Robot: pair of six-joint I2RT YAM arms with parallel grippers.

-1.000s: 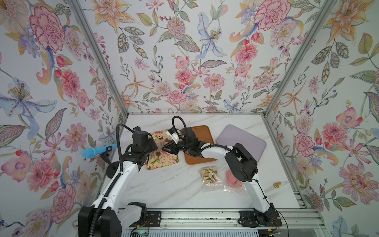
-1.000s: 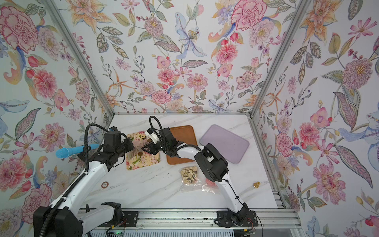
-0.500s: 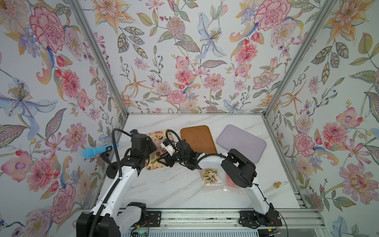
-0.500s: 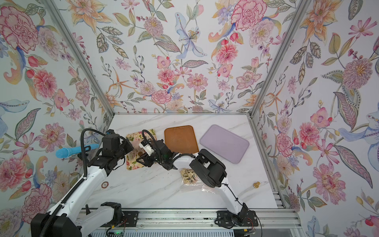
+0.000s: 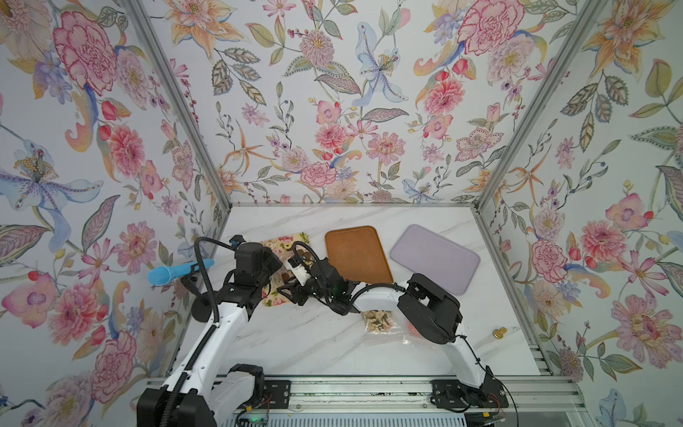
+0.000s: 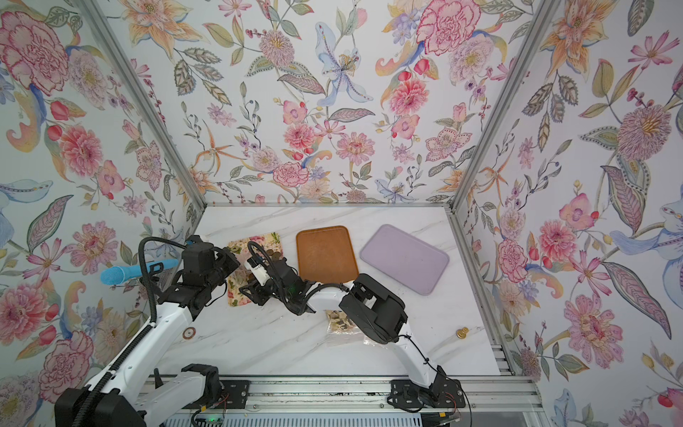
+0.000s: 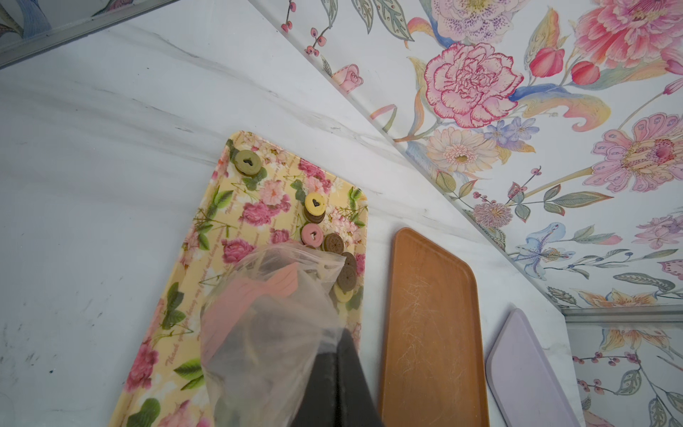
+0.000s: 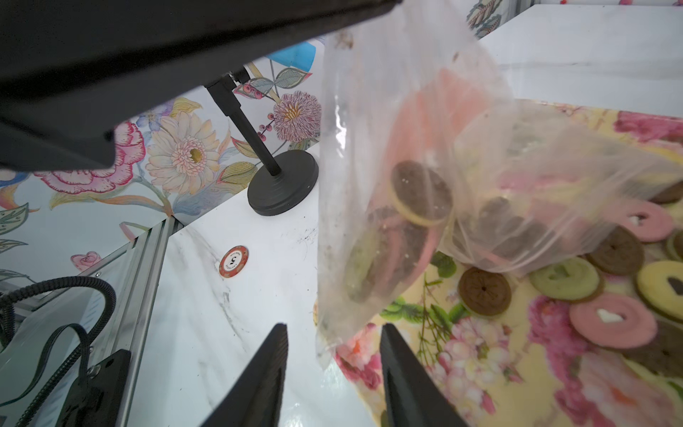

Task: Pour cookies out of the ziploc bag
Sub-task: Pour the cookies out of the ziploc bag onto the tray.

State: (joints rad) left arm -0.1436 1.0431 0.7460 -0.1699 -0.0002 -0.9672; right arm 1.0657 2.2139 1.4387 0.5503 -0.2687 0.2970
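Note:
My left gripper is shut on the clear ziploc bag, which hangs over the floral tray. Several round cookies, brown, yellow, pink and green, lie on that tray near the bag's mouth. More cookies are still inside the bag. My right gripper stands open at the tray's near end. The bag's lower corner dangles between its fingers without being pinched. In a top view the right gripper sits beside the left arm's wrist, which hides the bag.
An orange-brown tray and a lilac tray lie to the right of the floral one. A second clear bag of small beige and dark pieces lies by the right arm. A blue-tipped stand, a poker chip and a brass knob are around.
My right gripper has moved from beside the orange-brown tray toward the table's front along the floral tray, and its jaws stand wider. The left gripper with the bag has barely moved.

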